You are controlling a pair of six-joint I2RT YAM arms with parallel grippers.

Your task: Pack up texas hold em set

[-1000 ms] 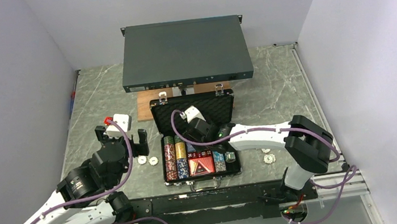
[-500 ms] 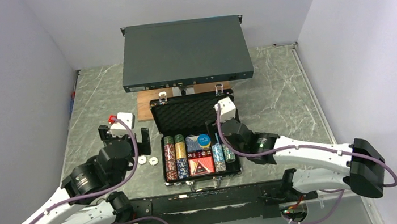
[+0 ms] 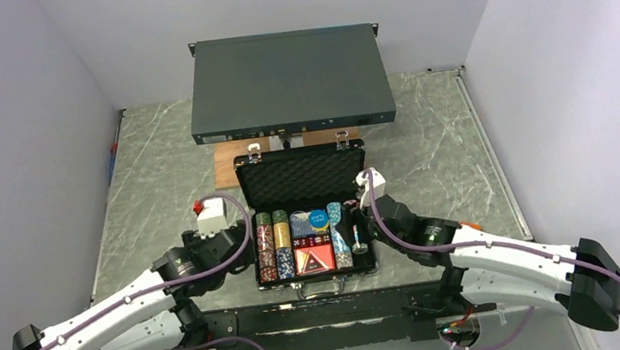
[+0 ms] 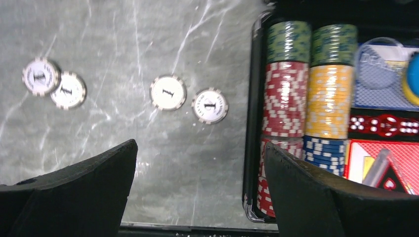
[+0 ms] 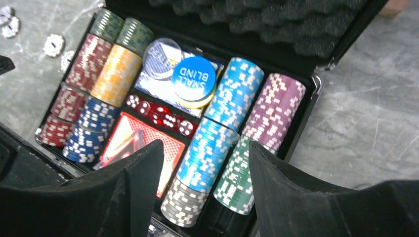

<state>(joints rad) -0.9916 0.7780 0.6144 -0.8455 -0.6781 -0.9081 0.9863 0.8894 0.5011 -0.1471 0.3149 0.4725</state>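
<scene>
The case [image 3: 302, 178] lies open on the tabletop [image 3: 431, 138], nearly filled; white chips [image 4: 168, 92] lie loose beside it. The left hand [image 4: 199, 153], spread, hovers above them; the right hand [image 5: 204, 148], spread, hangs over the case. The next move likely calls for lowering and pinching one chip.

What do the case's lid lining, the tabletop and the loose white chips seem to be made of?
The lid lining: soft black foam, matte, going by its egg-crate bumps. The tabletop: grey stone look with white veins and a low sheen; real marble or printed laminate, cannot tell. The loose white chips: likely moulded plastic or clay composite, smooth printed faces with striped edges.
</scene>
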